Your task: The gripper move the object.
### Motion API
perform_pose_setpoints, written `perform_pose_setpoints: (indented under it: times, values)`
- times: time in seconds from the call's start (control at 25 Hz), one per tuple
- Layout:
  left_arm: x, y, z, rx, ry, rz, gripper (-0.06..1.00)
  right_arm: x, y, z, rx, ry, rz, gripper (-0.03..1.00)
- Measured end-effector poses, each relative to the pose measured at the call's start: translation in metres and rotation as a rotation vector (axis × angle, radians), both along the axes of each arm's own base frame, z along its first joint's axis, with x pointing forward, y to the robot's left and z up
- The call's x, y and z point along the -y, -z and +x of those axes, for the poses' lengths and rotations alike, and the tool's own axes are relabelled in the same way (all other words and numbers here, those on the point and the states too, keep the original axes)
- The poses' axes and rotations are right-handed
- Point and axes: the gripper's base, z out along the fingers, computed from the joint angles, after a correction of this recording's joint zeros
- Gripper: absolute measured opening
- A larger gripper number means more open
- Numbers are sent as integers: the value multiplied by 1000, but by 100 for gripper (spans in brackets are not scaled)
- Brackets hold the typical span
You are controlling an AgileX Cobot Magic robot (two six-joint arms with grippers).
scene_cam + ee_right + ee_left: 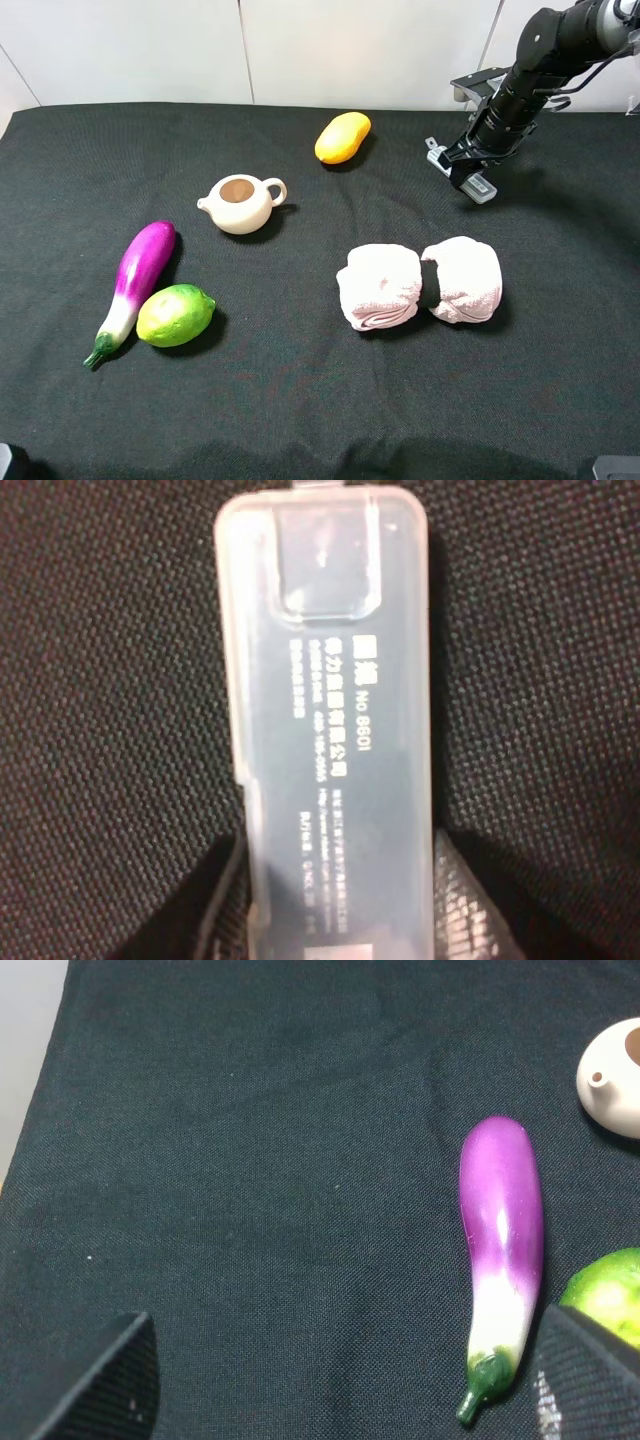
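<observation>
Now | black cloth [300, 420] across whole frame | two pink towel rolls [420, 283] right of centre | my right gripper [470, 172] upper right, fingers pinching clear plastic case [480, 188] | my left gripper [340, 1400] fingers spread wide | eggplant [135, 285] lower left | teapot [240, 203] left of centre | lime [175, 315] just beside eggplant | mango [342, 137] top centre

Gripper [472, 180]: black, boxy claw on the right arm, angled down over the far right of the black cloth [300, 400]; fingers [225, 910] pressed to both sides of the case [340, 730].
Case: translucent oblong plastic box, white print, middle gripped.
</observation>
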Motion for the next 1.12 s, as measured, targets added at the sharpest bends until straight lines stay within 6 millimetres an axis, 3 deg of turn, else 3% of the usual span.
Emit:
perform_pose_setpoints:
  times: [0.64,1.12]
  values:
    - [0,0,0,0,0,0,79,-1,-4,-3,-35,8,18,29]
    - [0,0,0,0,0,0,79,-4,-53,-12,-21,-8,54,29]
